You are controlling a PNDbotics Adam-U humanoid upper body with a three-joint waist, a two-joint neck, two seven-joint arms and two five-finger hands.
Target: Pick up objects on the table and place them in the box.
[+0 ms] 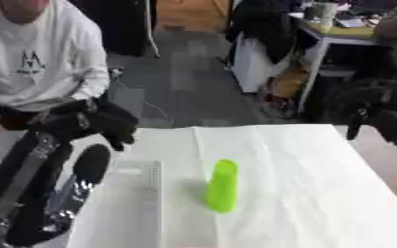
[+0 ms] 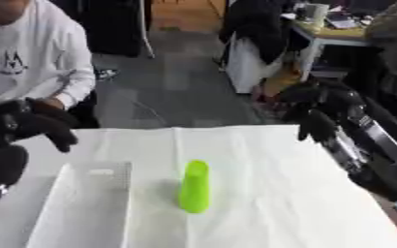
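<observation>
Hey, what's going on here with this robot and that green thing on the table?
The robot is supposed to put things from the table into a box. Right now it holds nothing. A green cup stands upside down on the white-covered table, beside a clear box to its left. The left hand hangs at the table's far left edge, fingers curled downward; the right hand is raised over the far right edge. Neither touches the cup.
</observation>
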